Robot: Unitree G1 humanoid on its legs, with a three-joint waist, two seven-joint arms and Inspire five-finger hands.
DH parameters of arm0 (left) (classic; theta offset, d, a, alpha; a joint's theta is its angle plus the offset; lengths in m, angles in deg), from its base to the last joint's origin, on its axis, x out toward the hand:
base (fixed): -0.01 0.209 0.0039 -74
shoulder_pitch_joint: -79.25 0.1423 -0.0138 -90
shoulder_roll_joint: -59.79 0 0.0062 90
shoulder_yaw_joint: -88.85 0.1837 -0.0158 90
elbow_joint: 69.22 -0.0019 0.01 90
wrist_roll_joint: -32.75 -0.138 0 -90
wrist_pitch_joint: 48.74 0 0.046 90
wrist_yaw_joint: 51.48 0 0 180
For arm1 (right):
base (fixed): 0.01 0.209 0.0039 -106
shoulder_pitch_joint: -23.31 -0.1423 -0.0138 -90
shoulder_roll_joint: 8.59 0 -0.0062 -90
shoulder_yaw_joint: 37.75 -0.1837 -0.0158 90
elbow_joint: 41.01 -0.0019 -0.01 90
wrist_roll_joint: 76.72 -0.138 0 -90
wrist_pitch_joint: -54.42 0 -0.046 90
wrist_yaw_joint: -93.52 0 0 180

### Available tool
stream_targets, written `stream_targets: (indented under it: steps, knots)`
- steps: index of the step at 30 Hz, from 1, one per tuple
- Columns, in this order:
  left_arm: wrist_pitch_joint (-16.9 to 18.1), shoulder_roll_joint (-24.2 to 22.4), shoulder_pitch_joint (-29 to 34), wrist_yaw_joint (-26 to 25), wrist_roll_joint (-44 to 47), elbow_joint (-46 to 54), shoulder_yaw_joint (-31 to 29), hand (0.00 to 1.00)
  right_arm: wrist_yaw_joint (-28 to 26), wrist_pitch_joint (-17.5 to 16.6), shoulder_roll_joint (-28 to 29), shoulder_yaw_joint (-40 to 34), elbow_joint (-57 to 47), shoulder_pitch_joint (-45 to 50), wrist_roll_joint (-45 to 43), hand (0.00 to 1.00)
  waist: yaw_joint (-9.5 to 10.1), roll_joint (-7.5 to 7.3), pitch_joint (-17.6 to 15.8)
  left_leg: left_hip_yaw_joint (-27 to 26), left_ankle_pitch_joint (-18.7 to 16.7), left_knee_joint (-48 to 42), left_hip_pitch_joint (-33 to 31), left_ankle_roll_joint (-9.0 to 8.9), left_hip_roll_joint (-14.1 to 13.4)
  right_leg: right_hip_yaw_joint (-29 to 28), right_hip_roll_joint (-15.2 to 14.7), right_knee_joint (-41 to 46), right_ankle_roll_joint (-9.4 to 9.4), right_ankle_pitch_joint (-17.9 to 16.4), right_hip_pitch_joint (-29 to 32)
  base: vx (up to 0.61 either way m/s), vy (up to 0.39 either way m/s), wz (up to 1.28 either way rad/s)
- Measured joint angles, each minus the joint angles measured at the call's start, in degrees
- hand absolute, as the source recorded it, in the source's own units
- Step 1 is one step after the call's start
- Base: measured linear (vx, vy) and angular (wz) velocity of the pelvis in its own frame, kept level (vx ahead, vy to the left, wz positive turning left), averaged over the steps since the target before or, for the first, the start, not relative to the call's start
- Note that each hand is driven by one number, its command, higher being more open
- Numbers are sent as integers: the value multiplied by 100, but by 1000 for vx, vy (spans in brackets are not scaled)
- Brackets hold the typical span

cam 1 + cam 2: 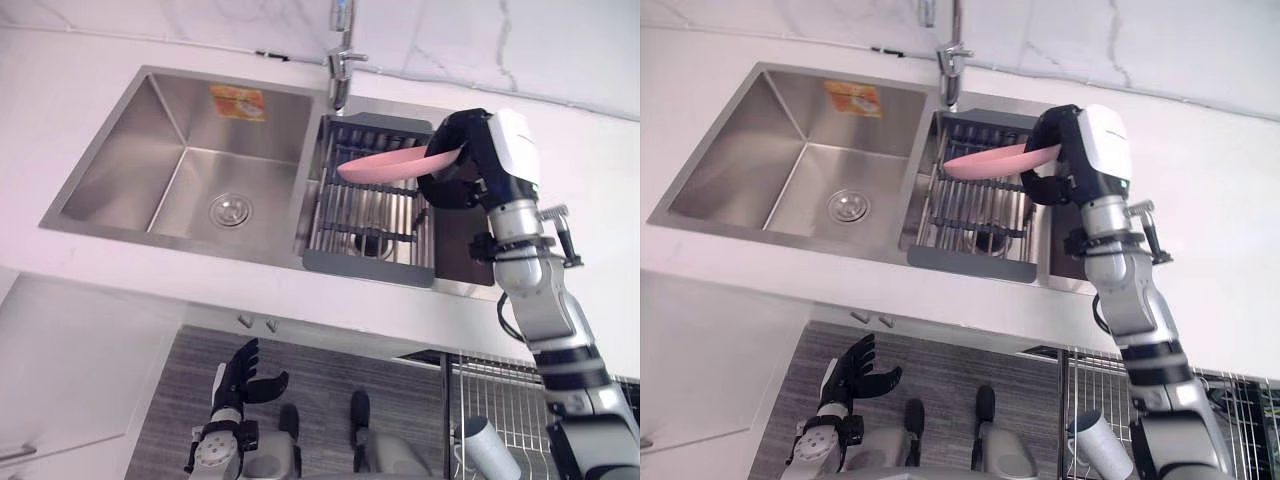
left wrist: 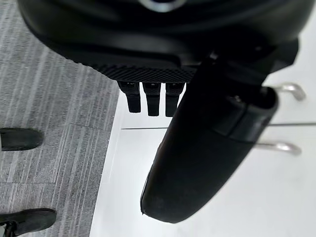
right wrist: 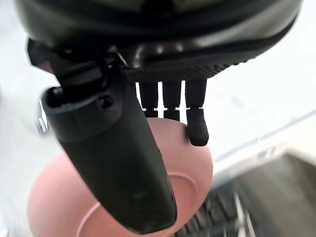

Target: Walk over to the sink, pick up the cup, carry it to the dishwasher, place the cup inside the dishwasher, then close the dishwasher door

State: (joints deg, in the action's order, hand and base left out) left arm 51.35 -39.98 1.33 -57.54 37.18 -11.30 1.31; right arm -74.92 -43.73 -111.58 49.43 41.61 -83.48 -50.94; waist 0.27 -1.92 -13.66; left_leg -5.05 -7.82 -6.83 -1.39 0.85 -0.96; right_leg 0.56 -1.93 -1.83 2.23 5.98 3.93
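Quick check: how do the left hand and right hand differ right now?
The right hand is high over the sink rack; the left hand hangs low above the grey floor. The right hand's fingers and thumb pinch a pink dish; the left hand is open, holding nothing. Both are dark.

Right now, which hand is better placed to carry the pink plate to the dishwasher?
Right. The right hand grips the pink plate above the sink; the left hand hangs open, low by the cabinets.

Faucet [image 1: 342, 70] behind rack [image 1: 370, 225] — basin [image 1: 150, 160] roomy
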Motion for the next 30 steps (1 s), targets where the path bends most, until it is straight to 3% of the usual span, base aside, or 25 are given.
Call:
stream_targets:
  steps: [4,8,15,18,20,21,24,26,28,30]
  knots:
    - [-38,-18,11,14,-5,-337,13,90,92,-123,363,-607,-926,905,-117,30,-222,-7,60,-390,-125,-42,154,-13,-39,-410,65,-1,14,-21,1,-23,29,-56]
    - [-113,-64,48,14,-21,-750,29,90,248,-158,760,-1328,-1439,1787,-122,30,-503,10,365,-879,-246,-28,248,-37,-108,-877,188,38,33,-6,145,25,24,-60]
    - [-95,-66,-63,-4,-22,-880,40,90,399,-116,1232,-1767,-1439,2619,-124,30,-891,107,441,-1631,-289,-11,350,3,-33,-1891,341,248,172,127,588,6,28,-84]
    - [-48,-81,-99,-9,-22,-886,40,90,401,13,1503,-1769,-1022,2973,-123,30,-1020,225,365,-2060,-398,-81,396,66,-9,-2288,437,395,239,186,784,-37,37,-77]
    - [-14,-91,-102,-9,-21,-891,40,90,428,116,1615,-1769,-849,2990,-126,30,-1031,274,319,-2254,-455,-108,386,91,-31,-2106,431,532,120,58,932,-72,28,-73]
    - [13,-103,-127,-9,-20,-967,37,90,440,199,1788,-1769,-733,3092,-134,30,-1020,326,225,-2465,-509,-121,387,80,-44,-1388,257,1057,47,-78,1243,-84,3,-57]
    - [6,-191,-122,-2,-22,-1169,26,90,448,235,1872,-1769,-731,3369,-109,30,-1041,445,160,-2575,-618,-225,386,10,-104,-1125,230,1512,28,-263,1441,-25,-51,-34]
    - [6,-329,-39,2,-114,-1252,18,90,499,301,1883,-1772,-641,3606,-84,30,-1043,571,101,-2693,-747,-412,366,-115,-261,-949,297,1959,-117,-518,1650,78,-167,-22]
    - [0,-471,-7,12,-117,-1275,18,90,583,369,1912,-1793,-455,3643,-84,30,-1035,680,80,-2760,-824,-592,233,-273,-454,-893,443,1868,-155,-578,1718,136,-183,-16]
    - [2,-647,-29,14,-116,-1199,19,90,647,458,1959,-1822,-227,3647,-89,30,-1001,786,68,-2916,-793,-625,192,-304,-643,-803,522,1752,-211,-545,1769,155,-172,0]
